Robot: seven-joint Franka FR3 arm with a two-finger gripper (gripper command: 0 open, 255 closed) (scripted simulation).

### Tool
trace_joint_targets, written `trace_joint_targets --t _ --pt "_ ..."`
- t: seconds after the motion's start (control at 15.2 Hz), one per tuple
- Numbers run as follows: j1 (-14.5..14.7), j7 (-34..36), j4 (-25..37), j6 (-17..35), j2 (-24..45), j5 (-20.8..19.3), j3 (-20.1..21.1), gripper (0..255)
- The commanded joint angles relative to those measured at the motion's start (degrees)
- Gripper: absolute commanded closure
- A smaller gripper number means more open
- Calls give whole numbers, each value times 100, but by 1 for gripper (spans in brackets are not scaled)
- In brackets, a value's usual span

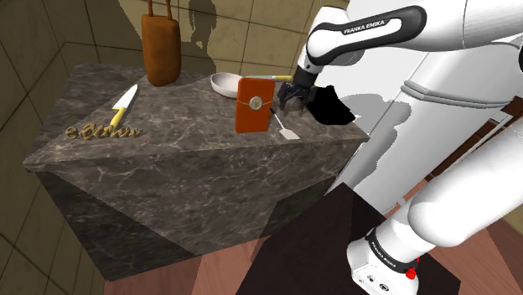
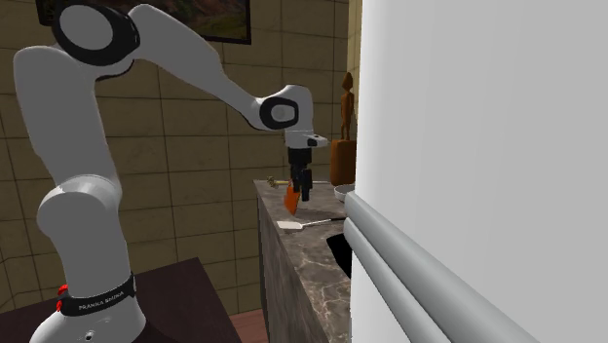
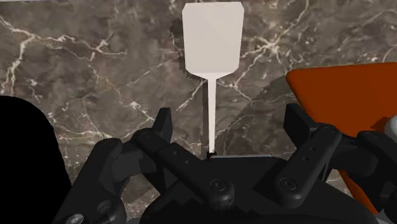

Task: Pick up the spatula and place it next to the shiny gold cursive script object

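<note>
The spatula (image 3: 212, 38) lies flat on the dark marble counter (image 1: 168, 159), with a white blade and a thin pale handle. In the shoulder view the spatula (image 1: 285, 130) lies near the counter's right corner, just right of an upright orange case (image 1: 254, 105). My gripper (image 3: 231, 119) hangs open right above the handle's end. The handle runs between the fingers (image 3: 164, 127) without touching them. The gripper (image 1: 287, 105) points down, and so it does in the second exterior view (image 2: 303, 191) above the spatula (image 2: 292, 225). The gold cursive script object (image 1: 105, 131) lies far off at the counter's left.
A yellow-handled knife (image 1: 124, 102) lies behind the gold script. A brown block (image 1: 161, 50) and a white bowl (image 1: 226, 82) stand at the back. A black shape (image 1: 331, 105) sits at the right corner beside the gripper. A big white cabinet (image 2: 468, 146) flanks the counter.
</note>
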Motion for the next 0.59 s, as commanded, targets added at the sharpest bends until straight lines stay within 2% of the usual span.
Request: trace_joint_targets --t 0.0,0.26,0.53 --pt "-37 29 220 247 407 -64 -31 0" --pt "-71 150 831 571 1233 -187 -77 0" --pt "-73 148 758 778 1366 -184 -79 0"
